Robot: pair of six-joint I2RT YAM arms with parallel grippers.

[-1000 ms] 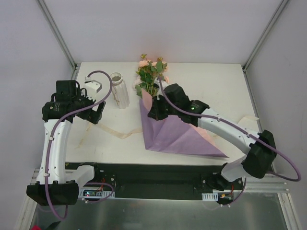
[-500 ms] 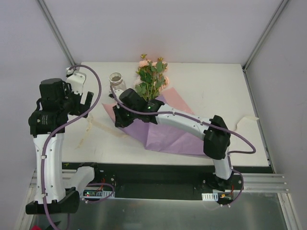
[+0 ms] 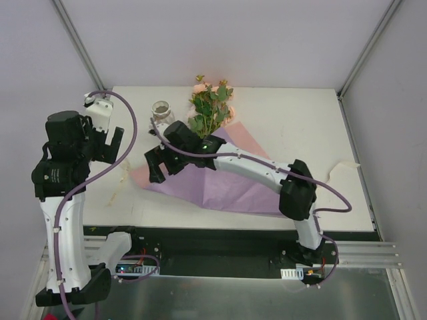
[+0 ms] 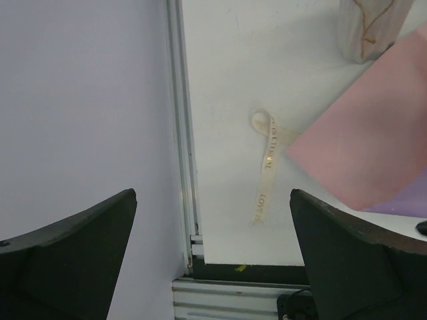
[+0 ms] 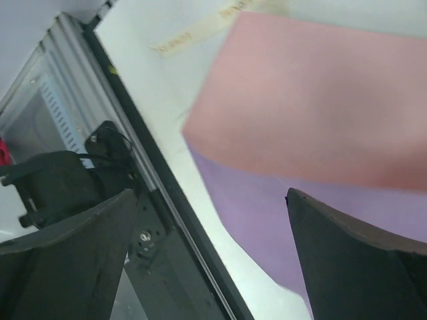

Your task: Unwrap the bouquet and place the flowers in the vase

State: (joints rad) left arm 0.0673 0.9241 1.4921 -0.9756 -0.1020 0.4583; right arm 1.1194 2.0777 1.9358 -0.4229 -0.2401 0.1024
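A white table point(image 3: 293, 127) stands inside pale walls with a metal frame. The wrapping paper point(image 3: 223, 187) lies opened flat on it, purple side up, with its pink face turned up at the left corner. The right gripper point(image 3: 162, 168) hangs just above that corner, fingers spread wide and holding nothing. The flowers point(image 3: 211, 110) lie at the paper's far end, beyond the fingers; their stems seem to rest on the paper, though the arm hides them. The vase point(image 3: 161, 109) stands just left of the flowers. The left gripper point(image 4: 213, 193) is raised over the table's left edge, also spread and empty, above a loose cream ribbon point(image 4: 267, 170).
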